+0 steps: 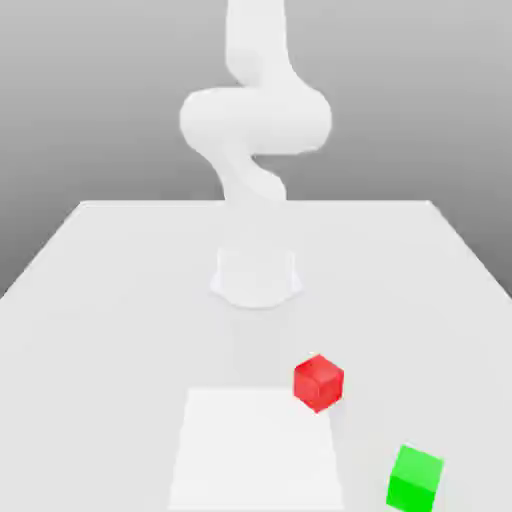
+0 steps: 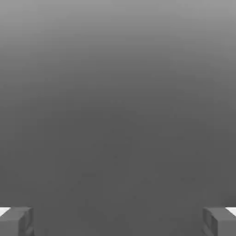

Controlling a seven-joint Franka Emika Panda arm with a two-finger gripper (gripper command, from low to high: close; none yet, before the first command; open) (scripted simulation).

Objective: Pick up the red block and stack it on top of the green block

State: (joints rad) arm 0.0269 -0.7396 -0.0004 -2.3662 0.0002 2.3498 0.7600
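The red block (image 1: pixel 318 382) rests on the white table (image 1: pixel 100 300), in front of the arm's base and slightly toward the exterior view's right. Nearer the front edge and further right sits the green block (image 1: pixel 415 478), clearly apart from the red one. In the hand view my gripper (image 2: pixel 118 221) is open: its two grey fingertips (image 2: pixel 16 221) stand far apart at opposite sides, with nothing between them and only plain grey background beyond.
The white arm (image 1: pixel 255 120) rises from its round base (image 1: pixel 256 275) at the table's middle and bends upward out of frame. A lighter rectangular patch (image 1: pixel 255 450) lies on the table to the left of the red block.
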